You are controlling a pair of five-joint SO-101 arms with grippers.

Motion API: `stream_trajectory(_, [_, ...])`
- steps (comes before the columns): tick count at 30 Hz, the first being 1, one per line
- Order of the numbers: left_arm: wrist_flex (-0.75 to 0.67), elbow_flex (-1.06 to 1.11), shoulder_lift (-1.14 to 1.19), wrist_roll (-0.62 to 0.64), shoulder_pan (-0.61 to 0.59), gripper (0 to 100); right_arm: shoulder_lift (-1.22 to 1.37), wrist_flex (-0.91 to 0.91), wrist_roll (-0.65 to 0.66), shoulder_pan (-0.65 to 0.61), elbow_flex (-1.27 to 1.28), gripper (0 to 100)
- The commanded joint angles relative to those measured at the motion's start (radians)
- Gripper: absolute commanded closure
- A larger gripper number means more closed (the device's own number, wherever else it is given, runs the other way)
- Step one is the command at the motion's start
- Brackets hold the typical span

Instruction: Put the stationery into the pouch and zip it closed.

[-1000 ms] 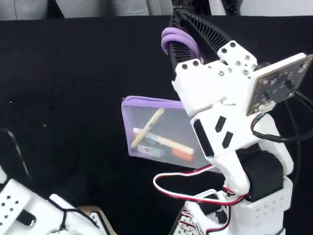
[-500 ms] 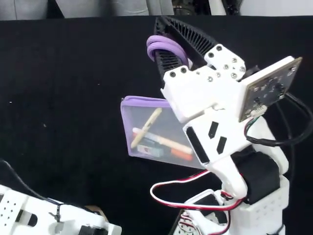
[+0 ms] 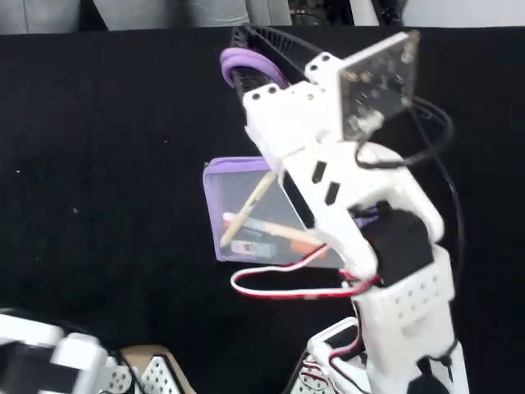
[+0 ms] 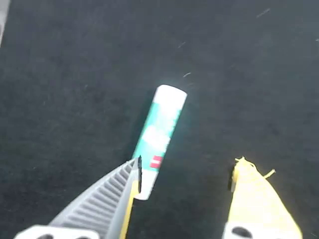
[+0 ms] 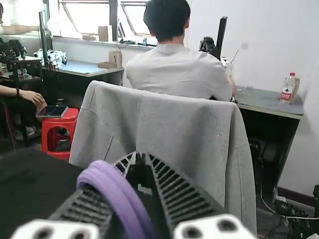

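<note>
Glue stick (image 4: 158, 133) beside left fingers (image 4: 102, 201)

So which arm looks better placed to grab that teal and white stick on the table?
Left: the left gripper hangs open right over the stick, while the right gripper is shut and points up, away from the table.

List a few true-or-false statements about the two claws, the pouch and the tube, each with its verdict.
1. The left claw is open over a teal-and-white tube on the table. True.
2. The pouch holds a wooden stick. True.
3. The tube is inside the pouch. False: it lies on the bare table.
4. The right claw grips the pouch. False: it is shut in the air, pointing out at the room, apart from the pouch.
</note>
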Motion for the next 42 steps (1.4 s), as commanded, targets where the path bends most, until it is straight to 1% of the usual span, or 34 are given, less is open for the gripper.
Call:
stream_trajectory(1, [0.018,-0.196,0.267,-0.006,-0.033,70,0.045,0.002,0.008,-0.014,-0.07,98.7])
stream_trajectory(6, [0.021,-0.349,0.503,-0.005,-0.028,70,0.051,0.0,0.008,-0.014,-0.07,98.7])
stream_trajectory(11, [0.026,-0.476,0.657,-0.005,-0.031,71,0.053,-0.002,0.008,-0.014,-0.07,98.7])
stream_trajectory(14, [0.028,-0.526,0.721,-0.005,-0.028,79,0.053,-0.002,0.008,-0.014,-0.07,98.7])
stream_trajectory(18, [0.029,-0.545,0.749,-0.009,-0.031,90,0.051,-0.002,0.008,-0.014,-0.07,98.7])
stream_trajectory(20, [0.037,-0.545,0.732,-0.009,-0.033,94,0.051,-0.002,0.008,-0.015,-0.07,98.7])
stream_trajectory(22, [0.094,-0.556,0.694,-0.011,-0.035,95,0.051,0.0,0.008,-0.035,-0.07,98.7])
stream_trajectory(27, [0.311,-0.628,0.569,-0.011,-0.028,96,0.051,0.002,0.008,-0.08,-0.07,98.7])
stream_trajectory(33, [0.427,-0.711,0.428,-0.006,0.022,96,0.051,0.029,0.009,-0.13,-0.071,98.7])
stream_trajectory(35, [0.443,-0.727,0.381,-0.006,0.056,96,0.051,0.057,0.017,-0.184,-0.081,98.7])
stream_trajectory(38, [0.454,-0.73,0.305,-0.006,0.097,97,0.058,0.126,0.114,-0.304,-0.105,98.7])
stream_trajectory(40, [0.454,-0.72,0.247,-0.006,0.102,97,0.056,0.166,0.183,-0.379,-0.125,98.8])
stream_trajectory(42, [0.454,-0.719,0.19,-0.009,0.096,97,0.056,0.215,0.196,-0.413,-0.165,98.8])
